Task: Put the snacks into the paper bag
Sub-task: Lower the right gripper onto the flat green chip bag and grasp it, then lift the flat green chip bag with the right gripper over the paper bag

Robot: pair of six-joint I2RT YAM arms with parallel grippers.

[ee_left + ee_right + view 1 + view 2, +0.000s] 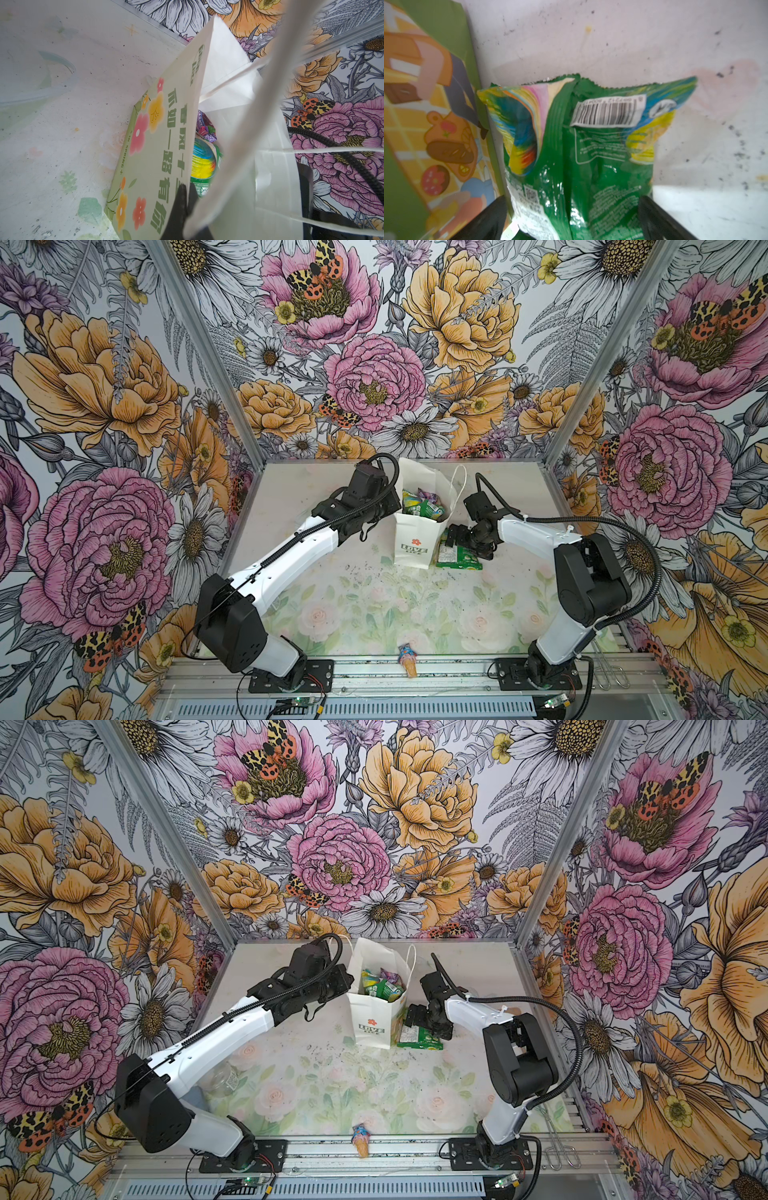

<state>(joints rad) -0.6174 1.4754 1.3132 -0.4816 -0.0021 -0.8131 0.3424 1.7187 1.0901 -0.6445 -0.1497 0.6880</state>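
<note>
**Paper bag**: stands upright on the worktop, toward the back and between the two arms in both top views. The mouth is open upward. The white cord handles hang loose at the rim. The face with the red flower and green "LOVE LIFE" print points to the front.

**Contents:** several snacks lie inside the bag, below the rim. The left wrist view shows a green packet with rainbow print and, next to it, a purple packet.

**Left gripper**: positioned at the left side of the bag's mouth. The jaws are pressed together, pinching the upper edge of the bag's printed side wall. One black finger lies on the outer face.

**Right gripper**: set low over the worktop, just right of the bag. The jaws are spread wide, one on each side of the green snack packet. It cannot be told whether they touch it.

**Green snack packet:** lies flat on the worktop just beside the bag's right wall, outside the bag. Its back faces up, with the barcode label showing.

**Ice-cream-cone trinket**: lies at the front edge of the worktop, well apart from the bag.
</note>
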